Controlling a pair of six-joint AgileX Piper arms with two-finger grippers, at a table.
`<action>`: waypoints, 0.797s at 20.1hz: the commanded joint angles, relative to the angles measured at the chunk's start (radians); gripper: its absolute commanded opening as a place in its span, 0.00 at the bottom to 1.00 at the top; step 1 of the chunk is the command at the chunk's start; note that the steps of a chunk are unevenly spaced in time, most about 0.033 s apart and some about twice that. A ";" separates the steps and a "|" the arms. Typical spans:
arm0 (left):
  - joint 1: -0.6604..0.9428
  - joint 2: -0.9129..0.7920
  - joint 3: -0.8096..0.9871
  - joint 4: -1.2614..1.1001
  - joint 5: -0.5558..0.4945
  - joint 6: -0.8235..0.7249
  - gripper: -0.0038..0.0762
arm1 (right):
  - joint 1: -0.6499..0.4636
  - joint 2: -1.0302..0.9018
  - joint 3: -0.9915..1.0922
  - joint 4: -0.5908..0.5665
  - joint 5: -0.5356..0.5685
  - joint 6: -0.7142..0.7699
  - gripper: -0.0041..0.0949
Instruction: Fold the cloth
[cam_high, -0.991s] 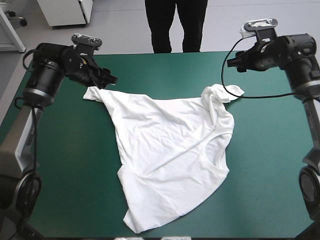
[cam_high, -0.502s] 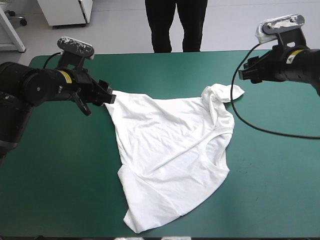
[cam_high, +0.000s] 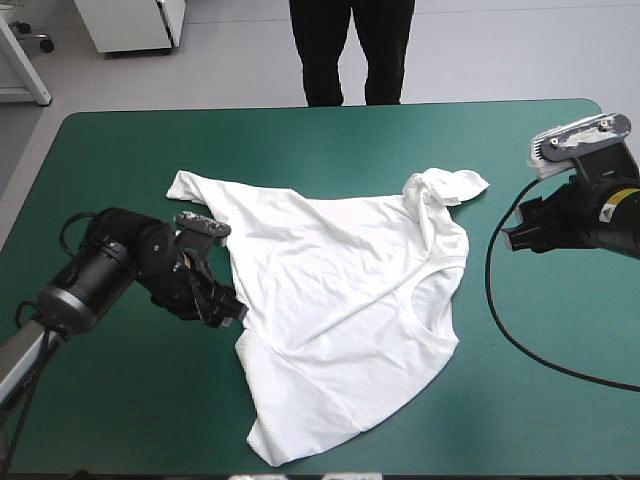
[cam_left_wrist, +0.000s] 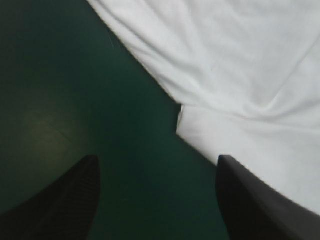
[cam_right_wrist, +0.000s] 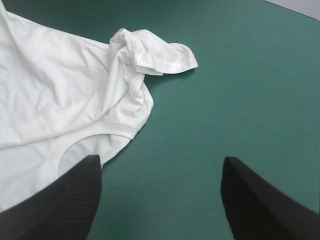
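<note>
I see the T-shirt (cam_high: 340, 300) lying rumpled mid-table (cam_high: 120, 400). My left gripper (cam_left_wrist: 157, 165) gapes wide at its left edge. My right gripper (cam_right_wrist: 160, 165), partly open, is well right of the bunched sleeve (cam_high: 450, 185).

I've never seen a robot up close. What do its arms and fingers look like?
Both arms are black, built of rounded, tube-like sections. The left arm has a grey ring at a joint; the right arm carries a small yellow label. Each ends in two broad black fingers shaped like curved fins.
</note>
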 joint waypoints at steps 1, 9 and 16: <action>-0.074 -0.023 0.106 -0.030 -0.119 -0.022 0.65 | 0.004 -0.018 -0.018 -0.017 -0.063 0.003 0.69; -0.142 0.162 0.188 -0.024 -0.280 -0.043 0.65 | 0.111 -0.016 -0.012 -0.098 -0.047 0.018 0.69; -0.142 0.265 0.190 -0.067 -0.304 -0.006 0.56 | 0.197 -0.012 0.118 -0.277 -0.032 0.117 0.69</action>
